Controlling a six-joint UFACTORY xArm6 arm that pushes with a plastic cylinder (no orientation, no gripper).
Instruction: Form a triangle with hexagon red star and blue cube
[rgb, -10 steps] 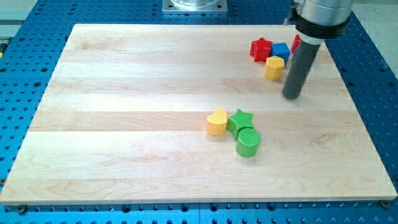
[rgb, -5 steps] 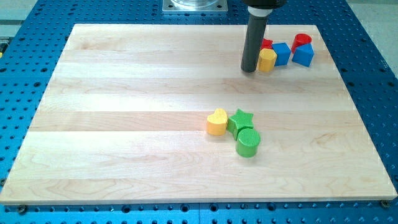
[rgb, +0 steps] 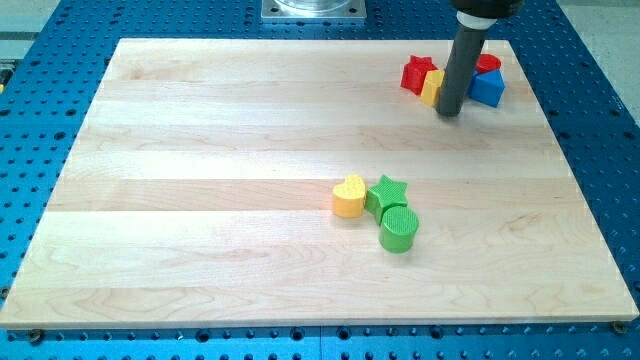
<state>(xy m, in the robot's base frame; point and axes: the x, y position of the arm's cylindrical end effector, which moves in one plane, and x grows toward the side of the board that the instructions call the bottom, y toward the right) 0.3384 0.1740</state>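
The red star (rgb: 417, 75) lies near the view's top right on the wooden board (rgb: 200, 150). The yellow hexagon (rgb: 431, 91) touches its lower right side and is partly hidden by the rod. My tip (rgb: 450, 111) rests on the board just right of and below the hexagon. The rod covers the spot where the blue cube was, so the cube does not show. A blue block (rgb: 488, 89) and a red block (rgb: 489, 64) show just right of the rod.
A yellow heart (rgb: 348, 196), a green star (rgb: 387, 190) and a green cylinder (rgb: 399, 229) sit bunched together at the board's middle. The board's top right corner is close to the red and blue blocks.
My tip swung from the cluster's right to the hexagon's left, then back right in front of the blue cube. The yellow hexagon shifted up toward the red star.
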